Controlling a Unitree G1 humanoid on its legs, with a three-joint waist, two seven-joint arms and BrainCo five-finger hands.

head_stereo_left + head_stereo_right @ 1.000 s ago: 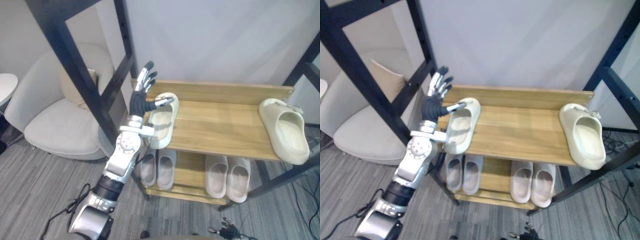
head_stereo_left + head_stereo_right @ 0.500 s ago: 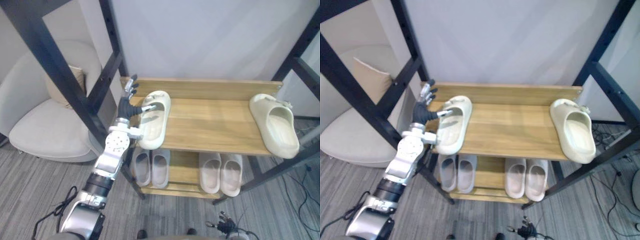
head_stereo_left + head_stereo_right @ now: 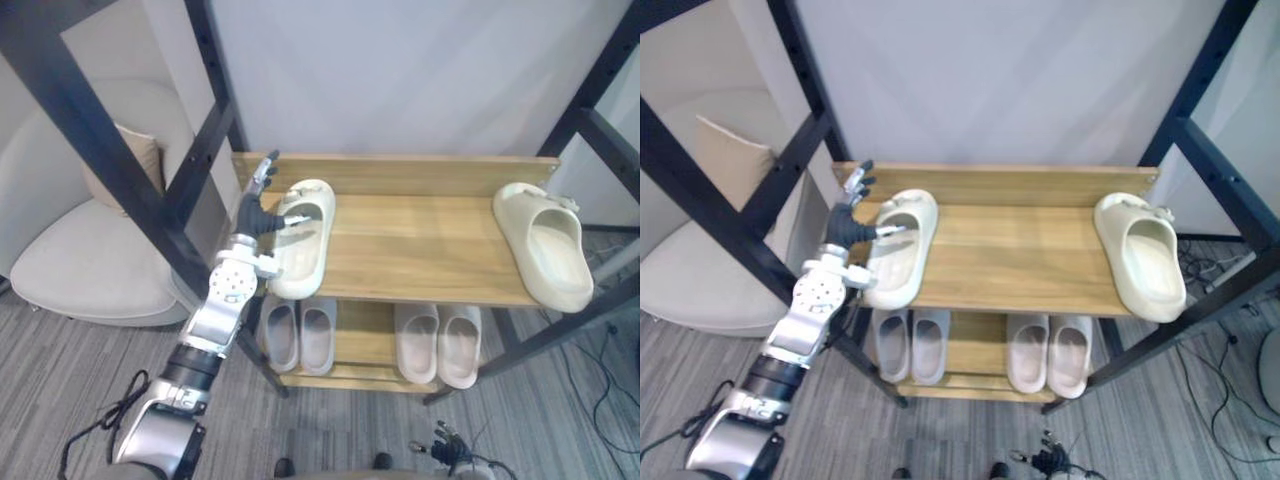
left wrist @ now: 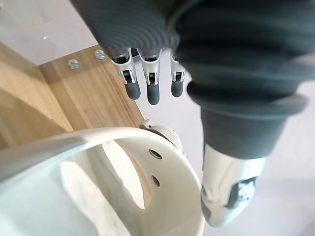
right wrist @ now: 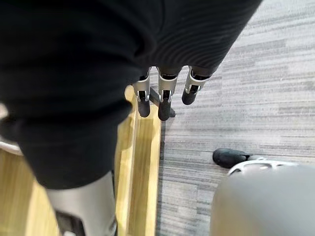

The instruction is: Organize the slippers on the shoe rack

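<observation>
In the eye views your left hand [image 3: 258, 212], fingers straight, only lays its thumb on the left slipper [image 3: 300, 240] at the near left corner of the shoe rack [image 3: 420, 255], so a push may drop it; the left wrist view shows no grasp on the strap [image 4: 147, 157]; the right wrist view shows your right hand [image 5: 164, 101] relaxed above the floor [image 5: 246, 73].

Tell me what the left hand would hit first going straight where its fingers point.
Likely the shoe rack's back rail near its left end, though the left hand might pass over it to the wall.
</observation>
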